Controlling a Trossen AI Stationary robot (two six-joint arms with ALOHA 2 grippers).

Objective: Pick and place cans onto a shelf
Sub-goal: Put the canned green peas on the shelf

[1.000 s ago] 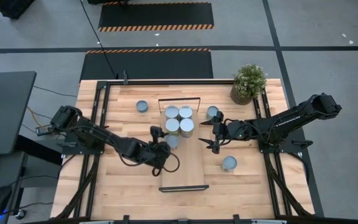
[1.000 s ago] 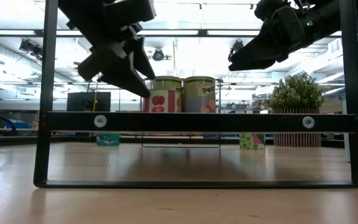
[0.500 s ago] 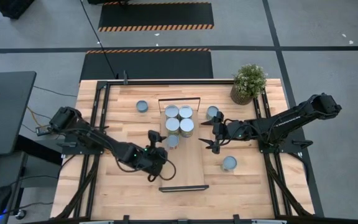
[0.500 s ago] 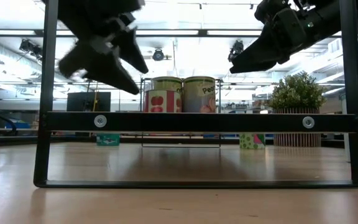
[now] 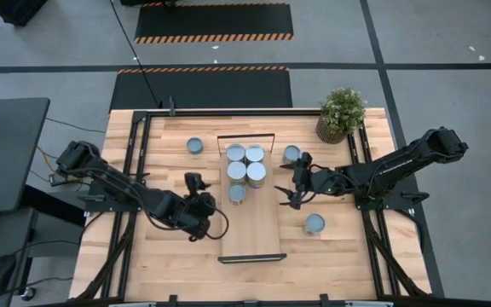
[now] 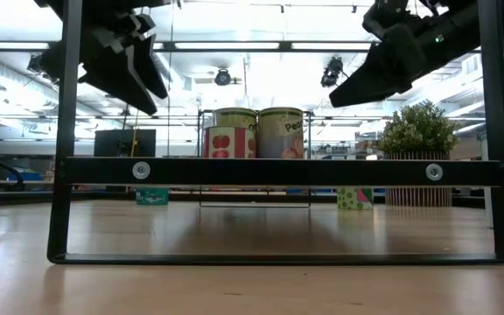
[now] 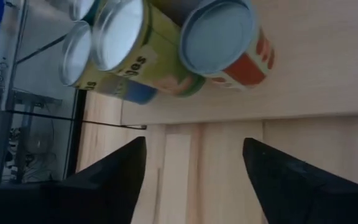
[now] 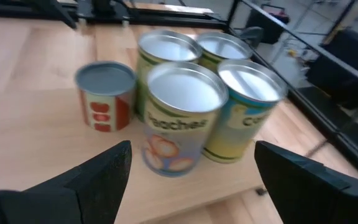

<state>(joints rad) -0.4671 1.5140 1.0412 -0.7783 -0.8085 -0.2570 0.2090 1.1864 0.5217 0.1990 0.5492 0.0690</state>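
Note:
The shelf (image 5: 250, 230) lies along the table's middle. Several cans stand on its far half: a block of yellowish-sided ones (image 5: 245, 162) and a smaller red-labelled can (image 5: 237, 194) just nearer, which also shows in the left wrist view (image 7: 225, 40) and the right wrist view (image 8: 106, 93). Three more cans stand on the table: one far left of the shelf (image 5: 195, 146), one right of it (image 5: 291, 154), one nearer right (image 5: 314, 224). My left gripper (image 5: 193, 183) is open and empty, left of the shelf. My right gripper (image 5: 288, 196) is open and empty, right of the shelf.
A potted green plant (image 5: 341, 112) stands at the table's far right corner. The shelf's black end frame (image 6: 287, 171) stands across the low view. Black rails run along the table's left and right sides. The shelf's near half (image 5: 252, 243) is bare wood.
My left gripper has drawn back from beside the red-labelled can toward the table's left edge and risen a little, staying open. The cans have kept their places.

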